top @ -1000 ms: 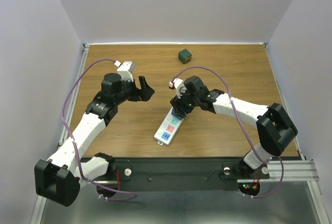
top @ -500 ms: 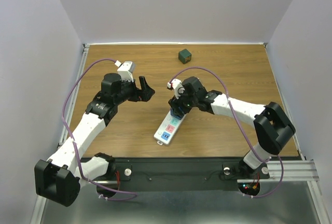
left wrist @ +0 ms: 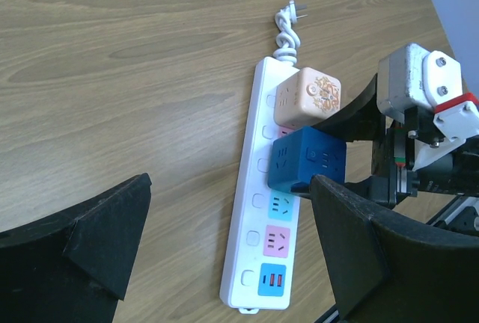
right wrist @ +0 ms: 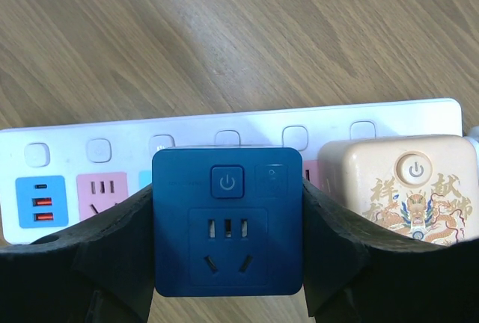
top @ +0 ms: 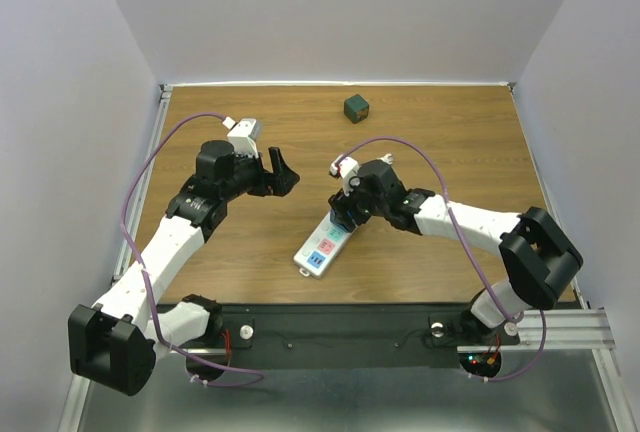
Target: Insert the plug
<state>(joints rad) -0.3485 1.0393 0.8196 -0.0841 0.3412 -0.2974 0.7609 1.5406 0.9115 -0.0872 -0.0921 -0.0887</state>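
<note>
Room: plain pale walls on 3 sides, matte, no markings. Table is mid-brown wood-grain, smooth, w/ a metal rail along the near edge.

Arms: L arm and R arm are white shells w/ black joints, each trailing a purple cable.

L gripper hangs above bare wood, well apart from the strip, black wedge-shaped fingers spread wide, nothing between them.

Power strip: long white plastic bar w/ rounded corners, lying flat and angled on the table centre. A row of small rounded-square buttons runs down one edge. The socket faces are coloured: blue USB panel at the near end, then pink, then pale blue. A short twisted white cord w/ 2-pin end sits at the far end.

Blue cube plug: glossy dark-blue plastic, rounded edges, power button + 5-hole socket on its top face. It sits over the strip's middle sockets, just beside a beige cube adapter w/ a gold dragon print. Can't tell if its pins are fully in. R gripper is clamped on its two sides.

Small dark-green cube sits near the far edge, well apart from everything.
</note>
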